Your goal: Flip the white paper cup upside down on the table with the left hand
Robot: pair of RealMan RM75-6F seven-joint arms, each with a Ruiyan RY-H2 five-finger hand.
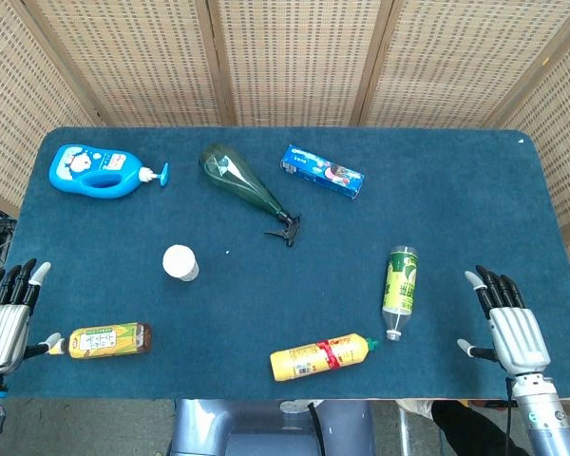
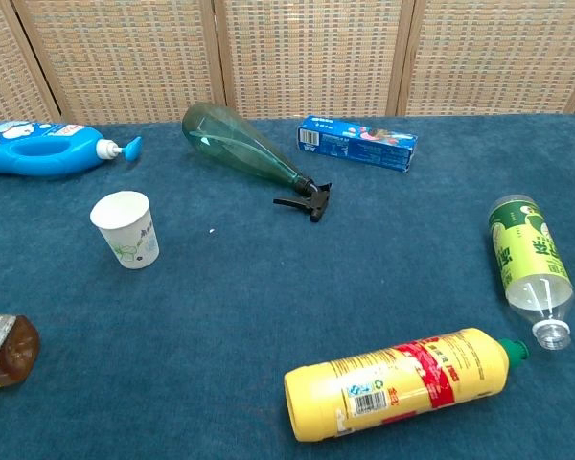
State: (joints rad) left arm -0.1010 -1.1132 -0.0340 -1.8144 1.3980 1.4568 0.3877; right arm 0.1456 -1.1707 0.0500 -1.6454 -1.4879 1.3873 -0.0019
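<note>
Your white paper cup (image 1: 180,263) stands upright, mouth up, on the blue counter (image 1: 456,199), left of centre and well apart from everything else. Your left hand (image 1: 5,313) sits at the near left edge of the counter, fingers (image 1: 19,280) spread apart and holding nothing, with its thumb just beside the small brown bottle with the corn label (image 1: 109,340). Your right hand (image 1: 511,323) rests at the near right edge, fingers apart too, nothing in it.

Up at the far left you've got the blue pump bottle (image 1: 95,171) lying flat. The green spray bottle (image 1: 247,190) lies on its side near the far middle, nozzle toward you, and the blue toothpaste box (image 1: 323,172) is just to its right. The green drink bottle (image 1: 399,292) lies on the right, cap toward you, and the yellow bottle (image 1: 321,357) lies on its side near the front edge.
</note>
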